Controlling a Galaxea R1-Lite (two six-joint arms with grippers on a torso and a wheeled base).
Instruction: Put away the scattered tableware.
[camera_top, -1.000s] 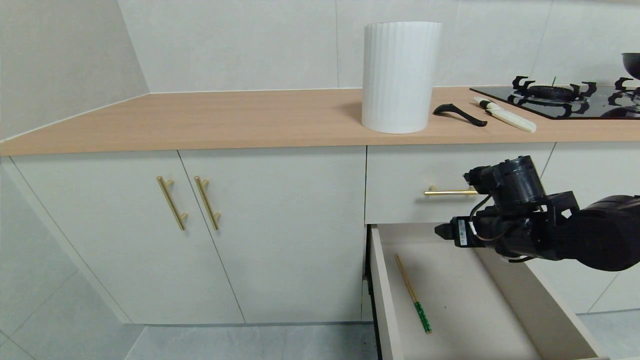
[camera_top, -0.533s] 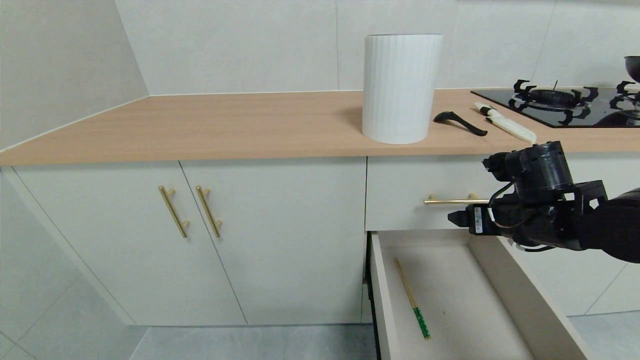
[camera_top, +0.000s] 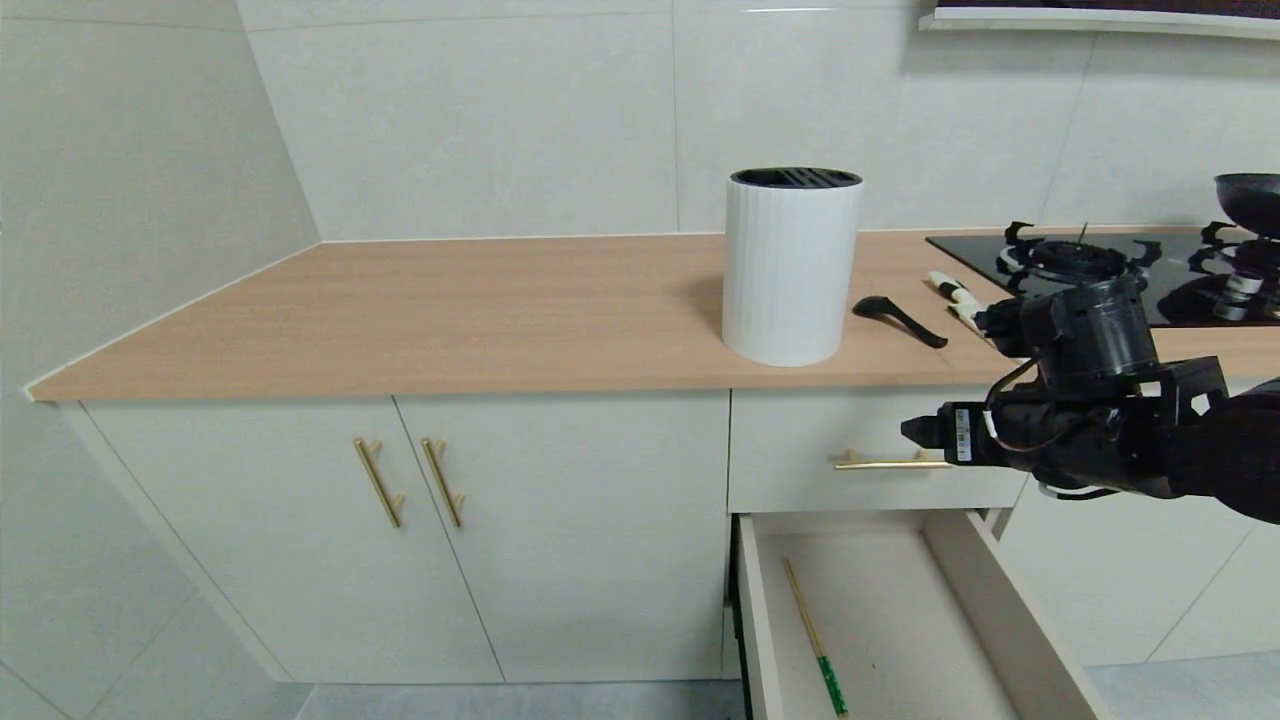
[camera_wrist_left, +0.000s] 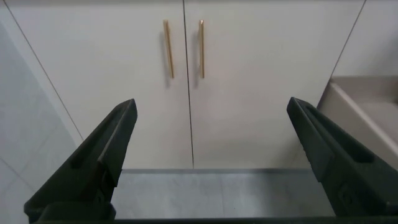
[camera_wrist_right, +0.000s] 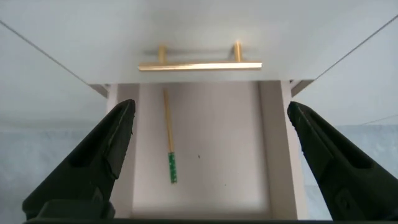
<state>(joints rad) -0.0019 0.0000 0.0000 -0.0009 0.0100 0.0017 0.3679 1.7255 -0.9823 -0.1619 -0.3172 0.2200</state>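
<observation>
Right gripper (camera_top: 908, 430), head view: hanging above the open drawer (camera_top: 752, 610), level with the closed front over it. Chopsticks (camera_top: 812, 640) flat inside the drawer, near its left wall. Black spoon (camera_top: 898, 320) and knife (camera_top: 955, 298) on the counter (camera_top: 500, 320) above the drawer.

Left wrist view: left gripper (camera_wrist_left: 211, 112) spread wide and empty, off to the drawer's left, facing the cabinet doors (camera_wrist_left: 249, 93).

Right wrist view: fingers (camera_wrist_right: 106, 155) parted wide, nothing between them, straight over the drawer with the chopsticks in it.
</observation>
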